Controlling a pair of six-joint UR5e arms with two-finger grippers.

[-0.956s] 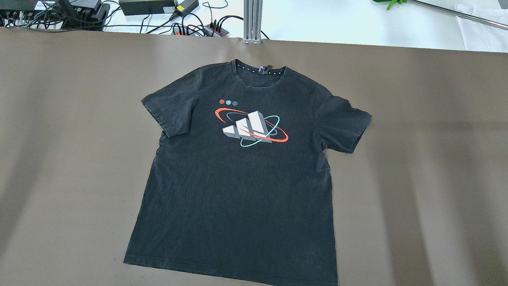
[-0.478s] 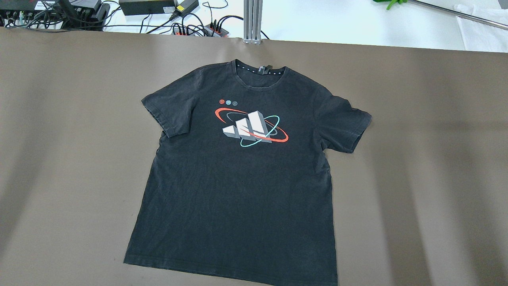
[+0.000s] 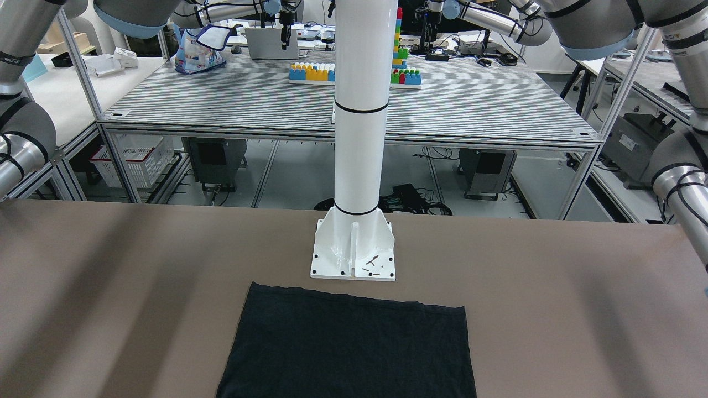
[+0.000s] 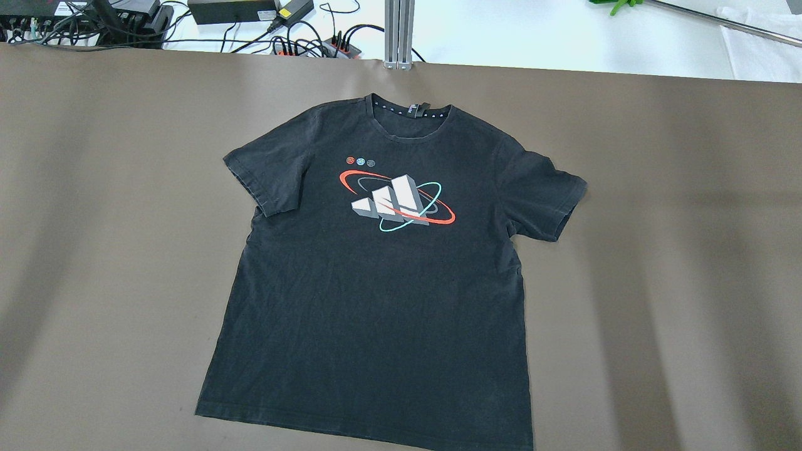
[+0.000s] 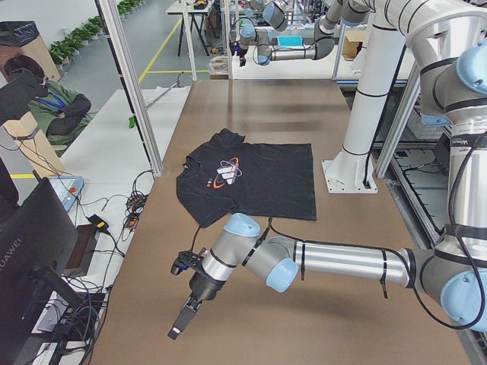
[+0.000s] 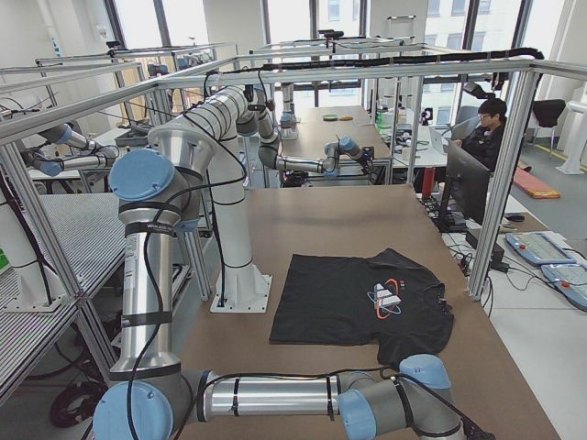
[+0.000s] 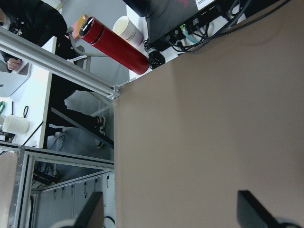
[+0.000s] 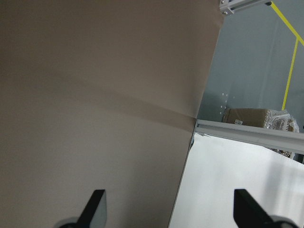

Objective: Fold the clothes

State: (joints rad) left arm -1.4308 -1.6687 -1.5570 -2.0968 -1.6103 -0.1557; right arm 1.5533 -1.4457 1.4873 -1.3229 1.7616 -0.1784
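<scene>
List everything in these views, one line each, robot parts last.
T-shirt: one, black, flat and face-up mid-table, collar away from the robot.
Print: one, white, red and teal, on the shirt's chest.
Table: one, brown, under the shirt.
Pillar: one, white, bolted near the shirt's hem.
Cables: several, black, beyond the far edge.
Bottle: one, red, past the table's corner.
Cup: one, white, beside the bottle.
Left gripper: one, black fingers, open, above the table.
Right gripper: one, black fingers, open, above the table's edge.
</scene>
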